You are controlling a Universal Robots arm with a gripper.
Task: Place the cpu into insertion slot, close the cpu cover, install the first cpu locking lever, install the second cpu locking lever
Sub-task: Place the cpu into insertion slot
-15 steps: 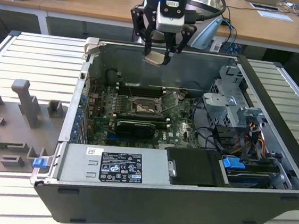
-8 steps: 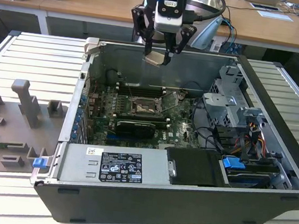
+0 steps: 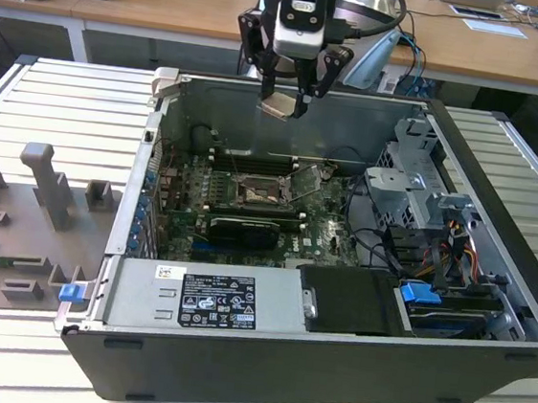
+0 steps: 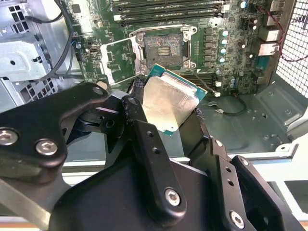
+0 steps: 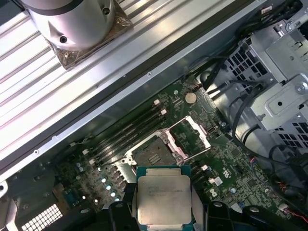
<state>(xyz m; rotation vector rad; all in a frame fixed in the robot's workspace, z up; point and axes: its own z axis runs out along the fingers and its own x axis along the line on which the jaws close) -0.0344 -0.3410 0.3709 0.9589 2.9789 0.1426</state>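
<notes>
The black two-fingered gripper (image 3: 284, 99) is clamped on the edges of the small, flat, square cpu (image 4: 167, 103) with its pale brushed-metal lid and green rim, at the exterior view's upper centre — well above the dark-centred, metal-rimmed insertion slot (image 3: 261, 196). It is probably light, stiff, slick-topped and delicate underneath — best held by its edges. The thin silvery windowed cpu cover (image 5: 202, 132) stands open.

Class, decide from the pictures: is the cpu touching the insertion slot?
Apart. In the exterior view the gripper holds the cpu aloft, and bare case wall shows between it and the insertion slot below.
</notes>
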